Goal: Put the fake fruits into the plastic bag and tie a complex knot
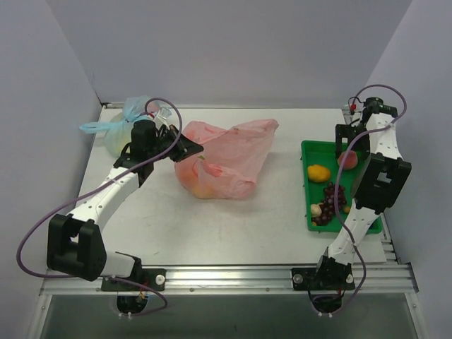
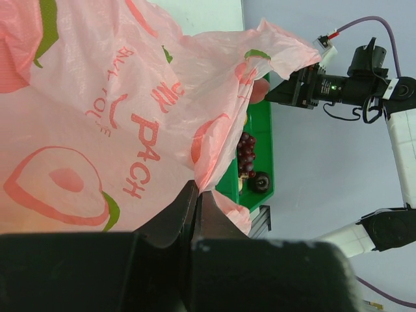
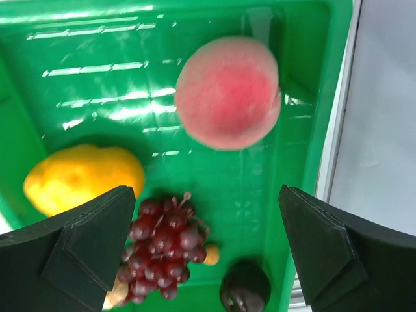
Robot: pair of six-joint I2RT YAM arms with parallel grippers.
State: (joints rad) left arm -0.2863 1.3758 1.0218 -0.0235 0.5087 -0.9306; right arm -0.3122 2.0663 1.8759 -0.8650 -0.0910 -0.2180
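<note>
The pink plastic bag point(image 1: 226, 155) with peach prints lies mid-table, fruit showing through its lower part. My left gripper point(image 1: 192, 147) is shut on the bag's left edge; in the left wrist view the jaws point(image 2: 198, 195) pinch the pink film point(image 2: 117, 110). The green tray point(image 1: 308, 150) at the right holds a yellow fruit point(image 1: 319, 173), a red-pink peach point(image 1: 347, 159), a grape bunch point(image 1: 332, 201) and small pale pieces. My right gripper point(image 3: 208, 227) is open above the tray, over the peach point(image 3: 227, 91), yellow fruit point(image 3: 81, 175), grapes point(image 3: 162, 244) and a dark plum point(image 3: 245, 286).
A pale blue tied bag point(image 1: 120, 127) lies at the back left, behind the left arm. The right arm stands along the tray's right side. Grey walls close the table on three sides.
</note>
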